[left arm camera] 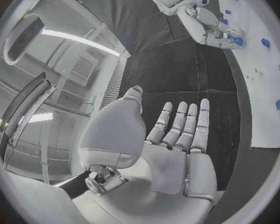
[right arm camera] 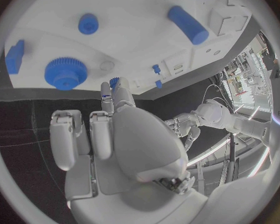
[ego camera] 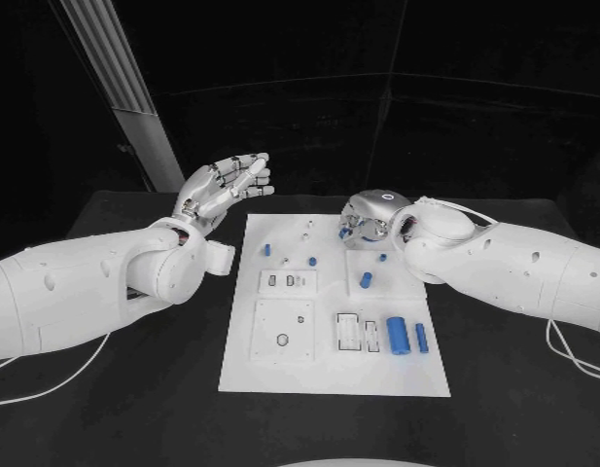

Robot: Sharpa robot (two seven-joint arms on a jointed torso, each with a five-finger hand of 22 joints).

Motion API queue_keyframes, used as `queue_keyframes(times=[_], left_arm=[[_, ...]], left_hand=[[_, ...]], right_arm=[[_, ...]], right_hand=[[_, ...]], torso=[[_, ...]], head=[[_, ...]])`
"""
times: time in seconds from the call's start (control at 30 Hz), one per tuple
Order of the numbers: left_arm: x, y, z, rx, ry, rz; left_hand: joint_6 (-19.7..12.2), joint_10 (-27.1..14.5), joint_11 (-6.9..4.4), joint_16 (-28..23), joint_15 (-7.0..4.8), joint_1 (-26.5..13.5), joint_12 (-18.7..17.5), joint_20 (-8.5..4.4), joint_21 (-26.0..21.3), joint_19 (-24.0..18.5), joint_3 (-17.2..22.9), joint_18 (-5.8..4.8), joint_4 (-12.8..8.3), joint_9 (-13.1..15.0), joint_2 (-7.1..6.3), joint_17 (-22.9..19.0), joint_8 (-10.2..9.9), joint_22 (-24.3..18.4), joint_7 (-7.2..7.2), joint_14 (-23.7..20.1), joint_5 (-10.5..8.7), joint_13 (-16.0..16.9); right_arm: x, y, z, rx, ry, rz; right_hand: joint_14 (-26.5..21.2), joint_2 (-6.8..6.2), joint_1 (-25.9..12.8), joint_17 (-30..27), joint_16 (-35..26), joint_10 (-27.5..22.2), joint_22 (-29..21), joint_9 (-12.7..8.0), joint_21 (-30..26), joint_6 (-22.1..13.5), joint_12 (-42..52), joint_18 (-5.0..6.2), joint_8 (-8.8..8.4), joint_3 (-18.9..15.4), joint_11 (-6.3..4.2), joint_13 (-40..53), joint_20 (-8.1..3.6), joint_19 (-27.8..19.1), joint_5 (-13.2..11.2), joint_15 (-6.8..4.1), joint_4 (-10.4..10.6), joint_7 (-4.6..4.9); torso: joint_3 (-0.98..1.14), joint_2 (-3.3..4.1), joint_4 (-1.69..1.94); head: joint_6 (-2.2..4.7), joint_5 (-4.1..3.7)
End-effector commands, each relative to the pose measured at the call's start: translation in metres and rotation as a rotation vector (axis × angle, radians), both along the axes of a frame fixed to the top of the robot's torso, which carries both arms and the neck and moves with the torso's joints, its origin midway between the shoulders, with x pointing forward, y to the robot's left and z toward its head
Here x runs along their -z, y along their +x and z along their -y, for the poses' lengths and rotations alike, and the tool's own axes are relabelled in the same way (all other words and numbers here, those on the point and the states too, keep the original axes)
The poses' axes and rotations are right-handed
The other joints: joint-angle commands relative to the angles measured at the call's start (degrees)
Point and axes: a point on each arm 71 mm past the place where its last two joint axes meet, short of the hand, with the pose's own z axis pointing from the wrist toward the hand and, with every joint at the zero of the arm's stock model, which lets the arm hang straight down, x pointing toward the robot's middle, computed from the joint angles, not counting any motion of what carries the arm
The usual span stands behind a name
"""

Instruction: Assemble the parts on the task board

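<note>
At the upper right of the white board (ego camera: 331,379), a small blue gear (right arm camera: 114,82) is pinched in the right hand (ego camera: 372,216), far nearer the parts than the open, raised, empty left hand (ego camera: 226,188).

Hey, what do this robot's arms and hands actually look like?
Both arms are smooth, rounded white shells with small dark dots. The left hand and right hand are white and silver with segmented fingers. Thin white cables trail from both arms.
</note>
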Motion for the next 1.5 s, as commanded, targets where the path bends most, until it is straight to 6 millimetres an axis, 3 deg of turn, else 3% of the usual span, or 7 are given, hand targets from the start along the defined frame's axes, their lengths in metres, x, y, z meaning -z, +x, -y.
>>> queue_keyframes(times=[0.03,0.23,0.87,1.2,1.37,1.5], left_arm=[[-0.016,-0.004,-0.001,0.011,-0.078,0.21],[-0.016,-0.004,0.001,0.014,-0.078,0.21],[-0.016,-0.002,0.004,0.018,-0.079,0.213],[-0.016,-0.002,0.004,0.02,-0.079,0.213],[-0.016,-0.001,0.004,0.019,-0.079,0.213],[-0.016,-0.002,0.004,0.02,-0.079,0.213]], left_hand=[[-0.4,0.3,0.11,-0.3,0.1,0.2,-0.2,-0.1,0.0,-0.5,0.2,0.75,0.0,-0.1,0.59,0.0,0.4,-0.1,7.46,-0.4,-0.25,0.0],[-0.5,0.3,0.11,-0.3,0.1,0.2,-0.2,-0.1,0.0,-0.5,0.2,0.74,0.0,-0.1,0.65,0.0,0.4,-0.1,7.46,-0.4,-0.24,0.0],[-0.7,0.2,0.12,-0.4,0.13,0.5,-0.2,-0.1,0.0,-0.6,0.2,0.7,0.0,-0.1,0.85,0.0,0.5,-0.1,7.47,-0.5,-0.17,0.0],[-0.7,0.2,0.13,-0.4,0.13,0.5,-0.3,-0.1,0.0,-0.6,0.3,0.7,0.0,-0.1,0.92,0.0,0.5,-0.1,7.48,-0.5,-0.15,0.0],[-0.7,0.2,0.13,-0.4,0.13,0.5,-0.3,-0.1,0.0,-0.6,0.3,0.7,0.0,-0.1,0.92,0.0,0.5,-0.1,7.48,-0.5,-0.15,0.0],[-0.8,0.2,0.13,-0.4,0.14,0.5,-0.3,-0.1,0.0,-0.6,0.3,0.69,0.0,-0.1,0.97,0.0,0.5,-0.1,7.48,-0.5,-0.14,0.0]], right_arm=[[-0.02,-0.001,-0.005,-0.054,0.1,0.145],[-0.026,0.003,-0.009,-0.063,0.121,0.172],[-0.018,0.023,-0.037,-0.077,0.076,0.127],[-0.014,0.029,-0.045,-0.077,0.052,0.1],[-0.011,0.031,-0.049,-0.074,0.037,0.08],[-0.01,0.033,-0.05,-0.069,0.028,0.069]], right_hand=[[4.1,-0.03,0.8,2.8,0.2,0.6,15.1,0.0,0.2,0.5,-0.5,-0.43,-0.3,0.0,0.0,0.0,-0.19,6.0,0.1,-0.08,0.5,0.09],[4.1,-0.11,0.9,2.9,0.2,0.8,15.1,0.0,0.2,0.6,-0.8,-0.43,-0.46,0.0,0.08,0.0,-0.14,6.0,0.0,-0.02,0.7,0.16],[4.1,-0.2,1.7,2.9,0.2,0.9,15.1,-0.2,0.2,0.6,-2.3,-0.43,-1.2,0.0,0.3,0.0,0.05,6.0,0.1,0.17,1.3,0.34],[4.1,-0.23,1.9,2.8,0.2,0.9,15.1,-0.2,0.2,0.5,-2.8,-0.43,-1.47,0.0,0.42,0.0,0.13,6.0,0.1,0.26,1.5,0.43],[4.1,-0.27,2.0,2.9,0.3,0.8,15.1,-0.2,0.2,0.5,-3.2,-0.43,-1.69,0.0,0.5,0.0,0.19,6.0,0.1,0.34,1.7,0.48],[4.1,-0.3,2.1,2.9,0.3,0.7,15.1,-0.2,0.2,0.4,-3.4,-0.43,-1.77,0.0,0.52,0.0,0.22,6.0,0.1,0.36,1.7,0.49]], torso=[[-0.04,0.09,-0.03],[-0.03,0.07,0.02],[0.02,0.15,0.09],[-0.01,0.09,-0.08],[0.0,0.07,-0.04],[0.01,0.1,0.0]], head=[[0.18,0.08],[0.36,0.53],[0.93,1.74],[0.58,2.3],[0.56,1.95],[0.44,2.18]])
